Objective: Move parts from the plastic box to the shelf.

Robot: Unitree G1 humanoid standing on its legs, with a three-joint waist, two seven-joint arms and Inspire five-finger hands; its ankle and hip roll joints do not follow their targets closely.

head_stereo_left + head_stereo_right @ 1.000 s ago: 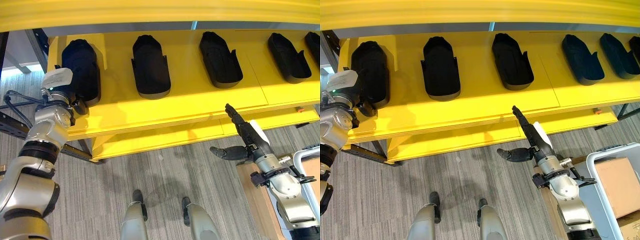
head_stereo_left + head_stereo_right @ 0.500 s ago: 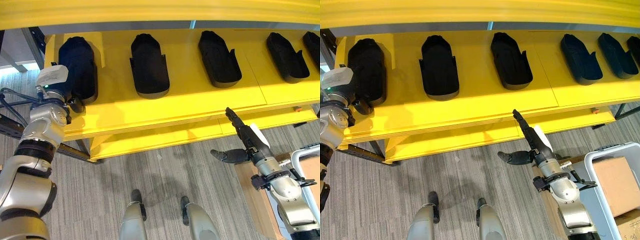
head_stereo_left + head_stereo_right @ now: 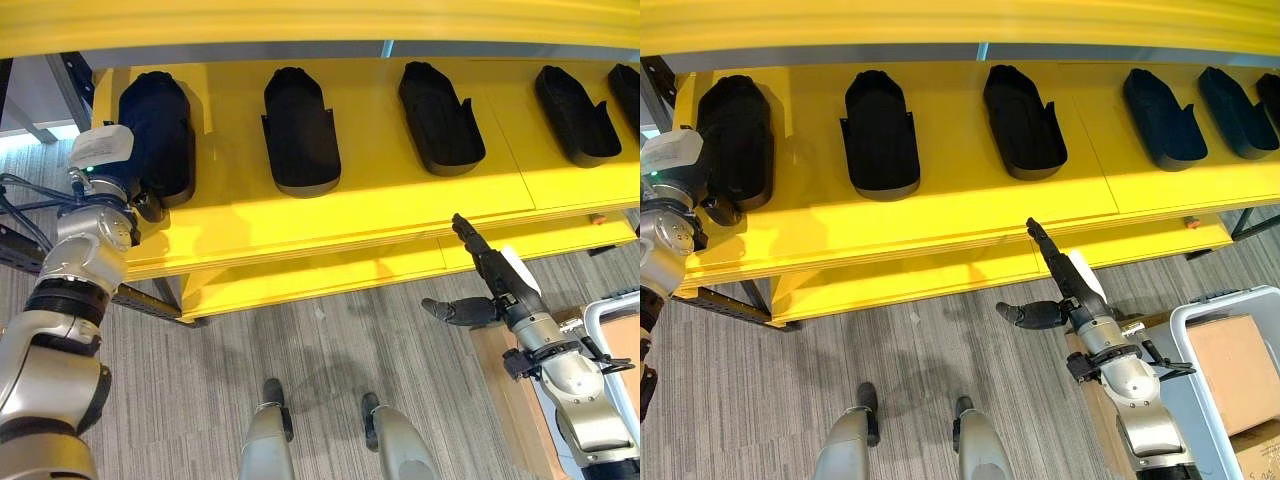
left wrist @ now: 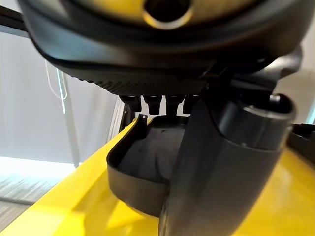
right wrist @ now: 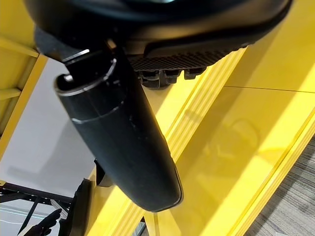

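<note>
A row of black moulded parts lies on the yellow shelf. My left hand is at the near end of the leftmost black part, which rests on the shelf. In the left wrist view its thumb lies against the outside of the part's near wall, and its fingers reach over the rim into the part. My right hand hangs below the shelf's front edge, open and holding nothing. Its fingers are straight and point up at the shelf, with the thumb spread to the left.
Five more black parts lie to the right on the same shelf. A lower yellow shelf juts out beneath. At the lower right stands a grey plastic box holding a cardboard box.
The leftmost part and my left hand have shifted slightly further back on the shelf, and the part now lies straighter. The right hand has barely moved.
</note>
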